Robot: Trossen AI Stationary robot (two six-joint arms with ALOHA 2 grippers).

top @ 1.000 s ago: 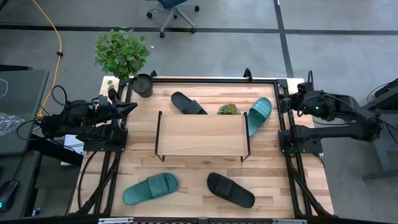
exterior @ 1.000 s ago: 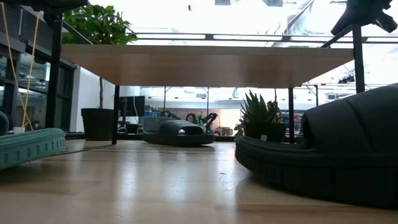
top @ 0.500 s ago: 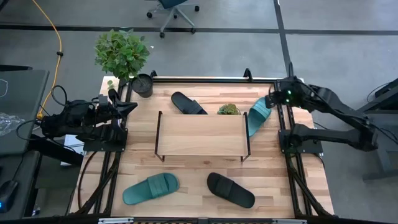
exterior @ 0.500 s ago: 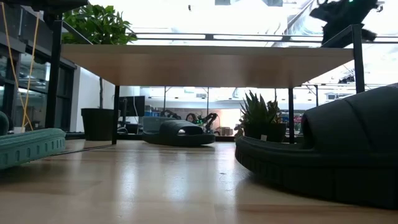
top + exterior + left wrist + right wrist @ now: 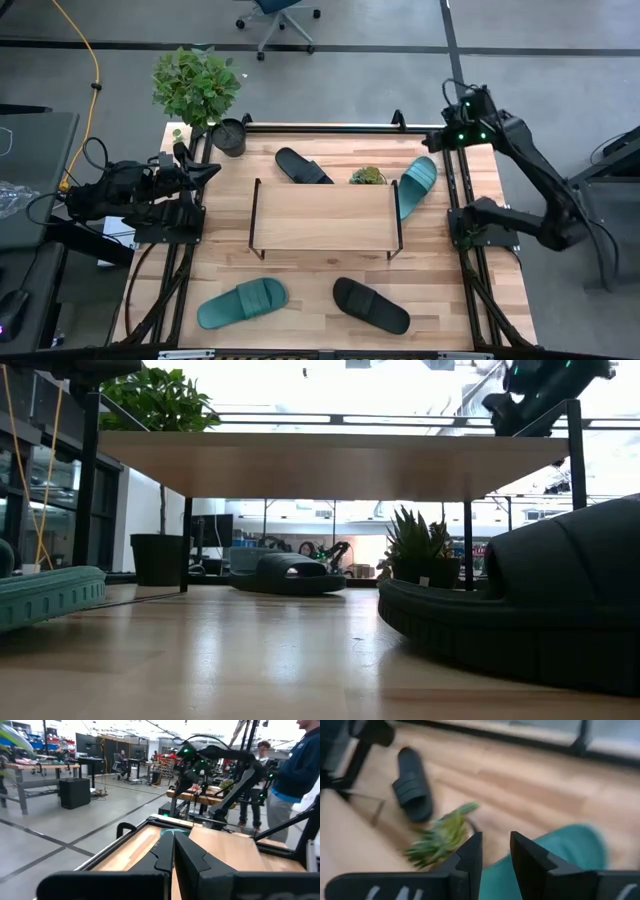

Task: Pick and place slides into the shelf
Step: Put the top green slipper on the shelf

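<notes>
The right gripper (image 5: 495,851) – fingers narrowly parted, empty – is best lowered squarely over the teal slide (image 5: 416,185) by the shelf (image 5: 322,217).

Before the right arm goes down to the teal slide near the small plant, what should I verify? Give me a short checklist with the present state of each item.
1. right gripper open: ok, a gap shows between its fingers.
2. Aimed at teal slide: ok.
3. small plant clear of the slide: not ok, it stands close beside.
4. shelf top free: ok.
5. left gripper out of the way: ok, parked at the table's left edge.
</notes>
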